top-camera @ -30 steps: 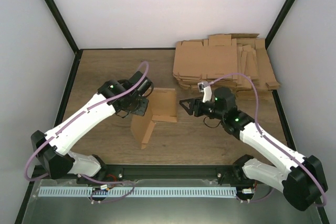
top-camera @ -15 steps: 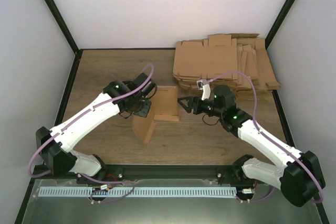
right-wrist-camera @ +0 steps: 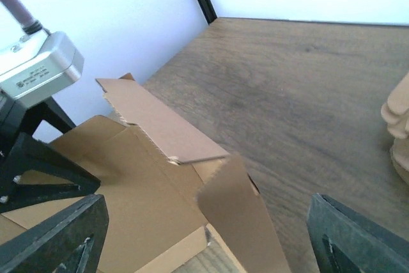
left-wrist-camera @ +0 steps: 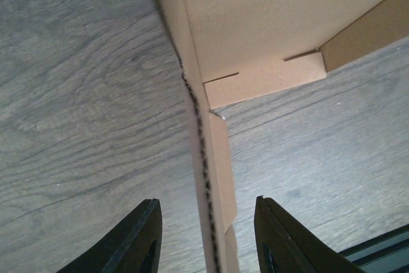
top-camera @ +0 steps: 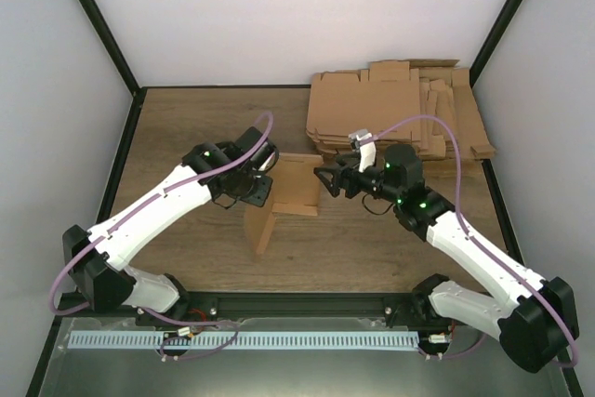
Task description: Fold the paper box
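Left fingers [left-wrist-camera: 142, 240] stand parted astride an upright wall edge of the paper box [top-camera: 286, 194] in the middle of the bench [top-camera: 186, 127], gripping nothing. Right fingers [right-wrist-camera: 61, 234] are spread wide, released, facing its raised flaps. Only the overhead view fully shows the stacked cardboard blanks [top-camera: 400, 113] behind.

A: How is the light?
B: Bright and soft, from above. The back wall [top-camera: 307, 16] is almost washed out; the paper box [top-camera: 293, 188] gives only a weak shadow on the table [top-camera: 186, 127].
A: Any blur?
B: The right wrist view is a little soft in its near corners.
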You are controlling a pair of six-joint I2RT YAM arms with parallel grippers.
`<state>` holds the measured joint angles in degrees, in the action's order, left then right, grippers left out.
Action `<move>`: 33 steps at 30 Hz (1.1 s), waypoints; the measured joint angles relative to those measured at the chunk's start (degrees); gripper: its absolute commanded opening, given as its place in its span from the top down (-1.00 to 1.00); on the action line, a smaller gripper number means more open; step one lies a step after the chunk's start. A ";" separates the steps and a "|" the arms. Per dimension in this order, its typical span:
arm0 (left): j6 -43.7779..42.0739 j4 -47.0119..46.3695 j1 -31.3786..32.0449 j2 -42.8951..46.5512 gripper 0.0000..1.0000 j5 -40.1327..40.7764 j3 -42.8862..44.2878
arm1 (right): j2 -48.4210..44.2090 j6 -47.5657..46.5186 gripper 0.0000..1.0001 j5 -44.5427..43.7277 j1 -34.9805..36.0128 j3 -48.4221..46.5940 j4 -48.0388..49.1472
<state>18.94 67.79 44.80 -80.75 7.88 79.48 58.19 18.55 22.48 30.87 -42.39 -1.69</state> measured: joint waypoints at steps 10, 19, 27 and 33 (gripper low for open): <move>-0.26 -2.91 -0.02 0.50 -0.11 -2.93 0.81 | 2.64 -8.90 -0.73 1.49 0.00 -2.14 1.62; -1.01 -5.68 -0.04 1.49 -0.15 -5.40 1.44 | 6.75 -11.98 -0.40 5.77 0.00 -3.85 3.15; -1.03 -9.60 -6.43 3.32 -0.19 -11.26 1.60 | 6.82 -13.16 0.03 7.50 0.00 -4.42 2.82; -1.44 -13.33 -12.22 6.23 -0.10 -17.55 1.77 | 7.80 -13.55 0.23 7.85 0.00 -6.45 1.70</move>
<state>17.50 54.46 32.58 -74.52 -9.67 81.25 66.00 4.99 30.33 30.87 -48.84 0.01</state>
